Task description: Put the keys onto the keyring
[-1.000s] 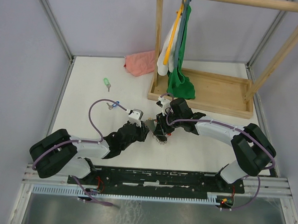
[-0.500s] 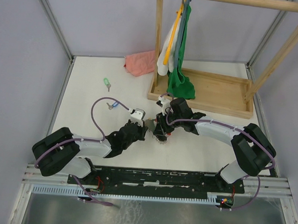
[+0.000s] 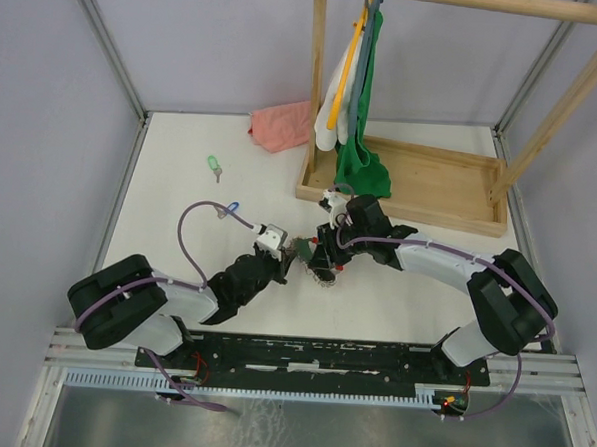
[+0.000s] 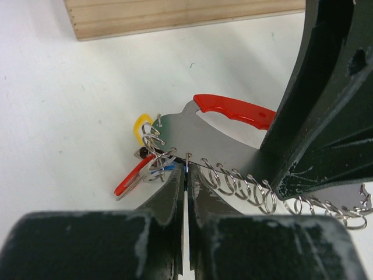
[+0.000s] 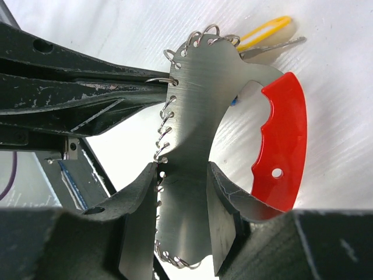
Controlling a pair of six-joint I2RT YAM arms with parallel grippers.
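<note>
At the centre of the table [image 3: 171, 177]: two black arms meet tip to tip over the keyring [image 3: 304, 249].
Left jaws: pressed together, pinching one small wire ring [image 4: 187, 156] that sits on the edge of the keyring, at the lower middle of the left wrist view.
Right jaws: clamped on opposite edges of the keyring's silvery plate, at the lower middle of the right wrist view.
Keyring: a flat silvery plate edged with a row of small wire loops. A red grip [image 5: 288, 140] curves along one side, and both arms hold the piece at once.
At the keyring's far end: a yellow key head [image 4: 140, 123], a red tag [image 4: 129, 182] and a scrap of blue cluster left of centre in the left wrist view, among the loops.
Blue key [image 3: 232, 208]: lying on the table to the upper left of the left jaws, just beside the left arm's purple cable [image 3: 185, 223] and apart from the keyring.
Green key [image 3: 213, 165]: farther toward the upper left, alone on the table and well apart from both arms.
Pink cloth [image 3: 281, 125]: crumpled at the back of the table, upper middle of the overhead frame.
Wooden rack [image 3: 431, 185]: upper right, just beside the pink cloth, with green and white garments hanging over its tray base.
</note>
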